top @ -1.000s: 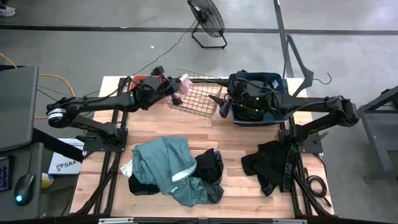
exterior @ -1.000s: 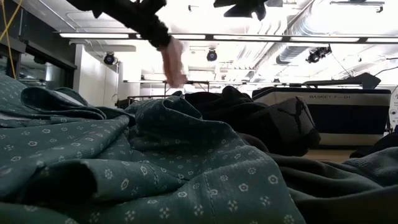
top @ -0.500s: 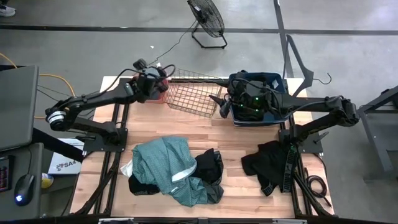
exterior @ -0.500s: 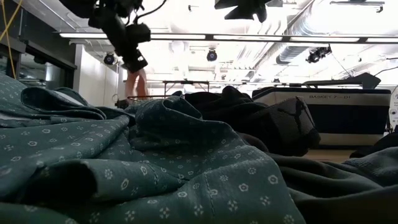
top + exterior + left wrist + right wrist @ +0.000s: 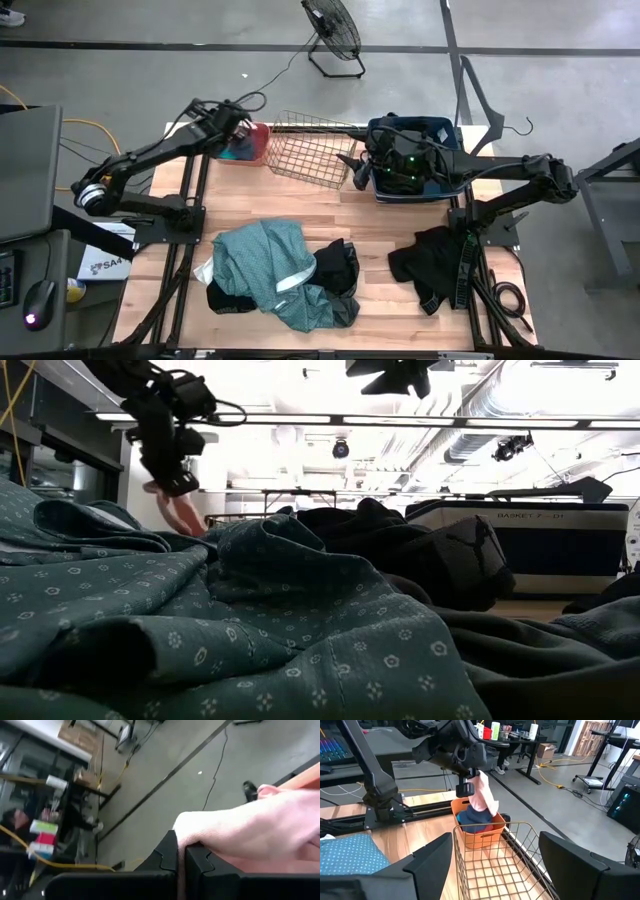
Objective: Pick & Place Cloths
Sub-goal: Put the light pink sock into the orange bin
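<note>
Now my left gripper [image 5: 466, 788] is clenched on a small pink cloth [image 5: 482, 796], and I hold it over the coral tub [image 5: 479, 834] at the far left corner of the tabletop [image 5: 395, 225]. Something teal [image 5: 472, 818] already lies in that tub. Just beside it sits a wire basket [image 5: 310, 158]. My right gripper [image 5: 357, 170] hangs with fingers apart between that basket and the dark blue bin [image 5: 415, 130] on the far right. Near the front edge lie the big teal cloth [image 5: 262, 265] and black cloths [image 5: 432, 262]. I see bare wood between them.
</note>
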Motion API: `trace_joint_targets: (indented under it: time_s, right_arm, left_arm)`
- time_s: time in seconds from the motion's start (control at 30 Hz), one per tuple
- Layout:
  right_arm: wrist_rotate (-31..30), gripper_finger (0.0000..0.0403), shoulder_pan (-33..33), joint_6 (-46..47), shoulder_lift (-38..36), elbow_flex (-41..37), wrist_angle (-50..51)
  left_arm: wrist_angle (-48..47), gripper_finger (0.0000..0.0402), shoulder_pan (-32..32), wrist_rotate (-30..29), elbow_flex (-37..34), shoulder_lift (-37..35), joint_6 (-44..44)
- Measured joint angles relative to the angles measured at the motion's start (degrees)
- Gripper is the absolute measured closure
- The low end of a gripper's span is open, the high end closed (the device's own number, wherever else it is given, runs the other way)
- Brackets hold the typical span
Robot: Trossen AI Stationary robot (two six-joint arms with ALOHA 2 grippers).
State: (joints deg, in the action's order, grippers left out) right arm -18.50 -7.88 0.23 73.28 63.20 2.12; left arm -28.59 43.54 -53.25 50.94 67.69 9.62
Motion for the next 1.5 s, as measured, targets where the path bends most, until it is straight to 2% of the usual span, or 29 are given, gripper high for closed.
trace_joint_targets:
  time_s: [0.23,0.4,0.63,0.77,0.9,1.1,1.3,1.5]
  right_arm:
    - [0.0,0.0114,0.0,0.26,0.0,0.0,0.73]
    - [0.02,0.0114,0.0,0.62,0.0,0.0,0.71]
    - [0.02,0.0114,0.0,1.53,0.02,-0.02,1.19]
    - [0.02,0.0114,0.0,1.52,0.02,-0.02,1.24]
    - [0.02,0.0114,0.0,1.53,0.02,-0.02,1.24]
    - [0.02,0.0114,-0.01,1.54,0.02,-0.02,1.54]
    - [0.02,0.0114,-0.02,1.53,0.02,-0.02,1.59]
    - [0.02,0.0114,0.0,1.73,0.02,-0.02,1.59]
  left_arm:
    - [-7.07,0.0401,0.75,0.82,0.0,-0.36,-5.95]
    - [-8.67,0.0401,0.71,8.17,0.0,0.33,-8.11]
    - [-8.88,0.0401,0.75,6.09,0.0,3.03,-12.9]
    - [-8.86,0.0401,0.77,9.23,0.0,4.98,-14.19]
    - [-8.5,0.0401,1.51,9.91,0.0,8.36,-16.08]
    - [-7.45,0.0401,6.62,17.06,0.02,13.97,-18.77]
    - [-7.24,0.0401,11.73,28.94,0.02,18.06,-19.12]
    - [-6.31,0.0401,12.77,33.34,0.04,21.13,-19.14]
